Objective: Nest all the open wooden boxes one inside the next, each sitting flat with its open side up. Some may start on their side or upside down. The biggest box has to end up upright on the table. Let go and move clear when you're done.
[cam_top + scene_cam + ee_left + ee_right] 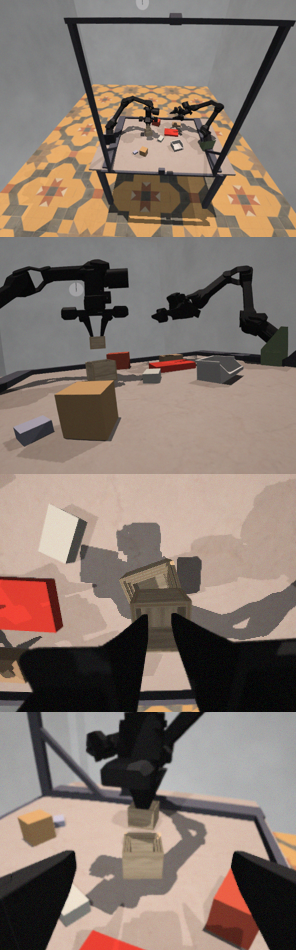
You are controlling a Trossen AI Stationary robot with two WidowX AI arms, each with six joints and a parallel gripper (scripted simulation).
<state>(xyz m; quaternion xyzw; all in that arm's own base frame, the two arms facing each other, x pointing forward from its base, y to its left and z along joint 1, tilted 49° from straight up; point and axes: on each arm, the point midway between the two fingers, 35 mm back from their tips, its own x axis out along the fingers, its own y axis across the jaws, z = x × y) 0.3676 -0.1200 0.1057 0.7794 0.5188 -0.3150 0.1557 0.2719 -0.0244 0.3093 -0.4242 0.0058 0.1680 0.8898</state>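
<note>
A small wooden box (148, 129) (97, 342) (160, 601) (143, 817) hangs in the air, clamped in the left pincer (148, 124) (97, 334) (159, 618) (143, 812), which points straight down. Which way its open side faces, I cannot tell.

Below it, a larger wooden box (149, 133) (103, 371) (175, 576) (143, 865) stands on the table (161, 161) (198, 423) (215, 504) (85, 842) with its open side up. Inner rims inside it show that at least one other box is nested there. The held box is apart from this one, not inside it.

The right pincer (175, 114) (159, 316) (155, 859) is wide apart with nothing between its fingers, raised above the table on the far side.

Around the wooden boxes lie a flat bright red slab (171, 132) (172, 366) (25, 604) (107, 943), a taller red block (156, 122) (118, 360) (232, 912) and a small white block (160, 138) (151, 376) (59, 534) (74, 907). An open gray-white tray (178, 149) (209, 372) sits farther off. An orange block (143, 151) (85, 410) (37, 828) stands beside a little lavender block (135, 152) (34, 430) (59, 820).
</note>
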